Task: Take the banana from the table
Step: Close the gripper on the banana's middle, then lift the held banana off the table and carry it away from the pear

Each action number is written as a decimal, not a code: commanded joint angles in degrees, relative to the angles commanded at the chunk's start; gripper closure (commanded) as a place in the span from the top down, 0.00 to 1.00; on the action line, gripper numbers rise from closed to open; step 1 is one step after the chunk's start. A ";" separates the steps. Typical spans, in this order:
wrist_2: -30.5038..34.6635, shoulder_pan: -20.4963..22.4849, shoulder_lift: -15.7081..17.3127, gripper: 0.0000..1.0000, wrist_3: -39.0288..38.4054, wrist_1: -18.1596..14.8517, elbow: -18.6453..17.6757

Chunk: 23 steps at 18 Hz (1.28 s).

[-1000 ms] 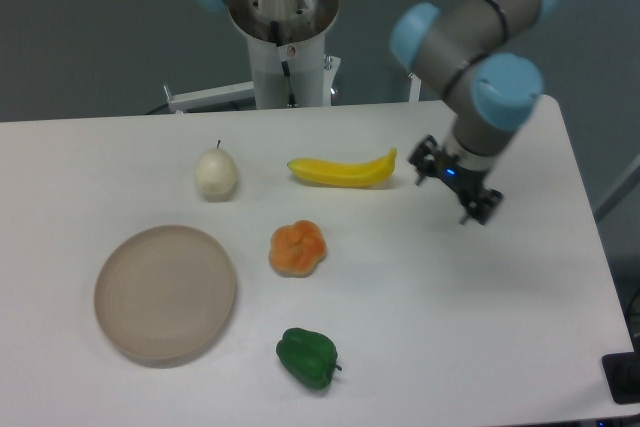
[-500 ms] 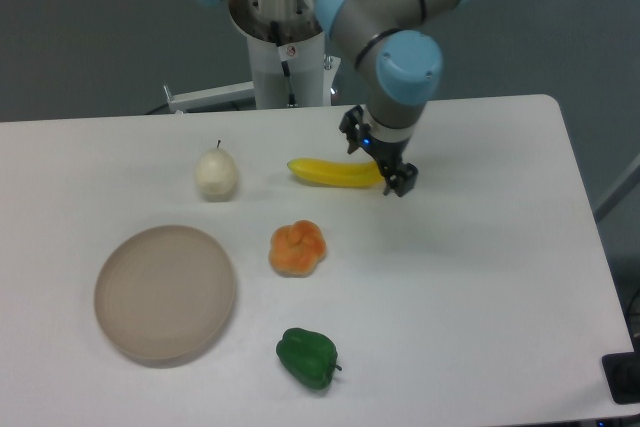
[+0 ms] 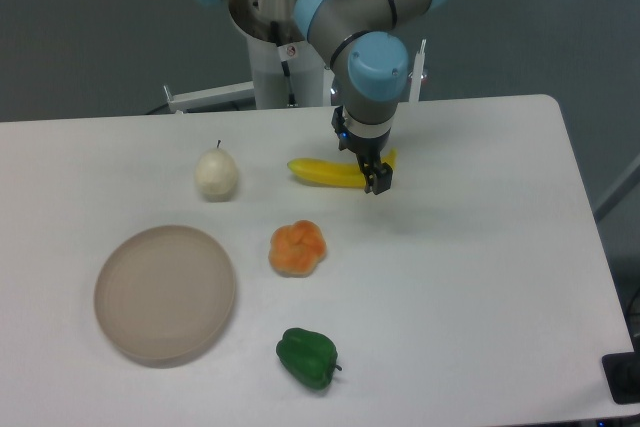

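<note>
Right now the banana point(image 3: 325, 172) lies flat on the table point(image 3: 480, 277), long axis running left-right, between the pale pear point(image 3: 216, 174) and the gripper point(image 3: 366, 169), which sits over its right end, apparently so the fingers can straddle the narrow width. Jaws look parted around that end, not clamped, though the fingertips are too small to be sure of contact. Orange fruit point(image 3: 298, 248), green pepper point(image 3: 307, 357) and beige plate point(image 3: 165, 293) sit nearer the camera, well apart from the grasp.

Even, diffuse overhead light, bright white bench point(image 3: 480, 277) without glare, faint soft shadows under objects, dim grey background, overall mild softness, low resolution, no marked edge distortion
</note>
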 joint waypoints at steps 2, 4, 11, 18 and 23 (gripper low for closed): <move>0.00 0.18 -1.32 1.00 0.00 0.53 0.09; 0.00 0.00 -2.11 1.00 -0.09 0.53 0.44; 0.09 0.09 -3.96 0.41 -0.52 3.52 -0.27; 0.09 2.54 -2.04 0.23 0.26 2.29 5.26; -0.44 4.22 -1.33 0.23 -0.79 -2.18 12.02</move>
